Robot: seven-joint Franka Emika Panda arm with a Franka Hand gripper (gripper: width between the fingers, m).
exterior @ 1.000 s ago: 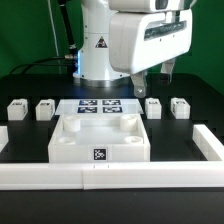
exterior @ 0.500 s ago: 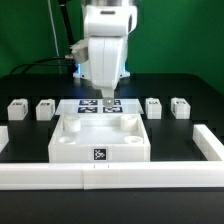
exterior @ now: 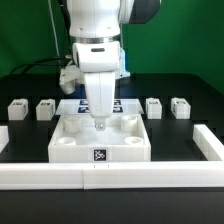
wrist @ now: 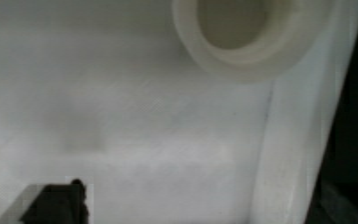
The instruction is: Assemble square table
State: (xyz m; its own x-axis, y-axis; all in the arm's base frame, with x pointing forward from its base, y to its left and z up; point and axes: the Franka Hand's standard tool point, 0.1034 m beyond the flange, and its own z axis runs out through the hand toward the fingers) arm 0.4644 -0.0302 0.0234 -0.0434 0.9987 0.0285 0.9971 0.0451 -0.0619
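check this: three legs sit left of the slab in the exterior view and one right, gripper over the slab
Wrong count: the exterior view shows two legs on its left and two on its right. The gripper does hang over the slab.

1. The white arm [exterior: 98, 30] stands upright at the middle of the exterior view, with its wrist turned straight down.
2. The gripper [exterior: 99, 126] points vertically downward and looks like one narrow tip (a gap remains between its fingers).
3. The wrist view shows two dark, blurred fingertips [wrist: 55, 205].
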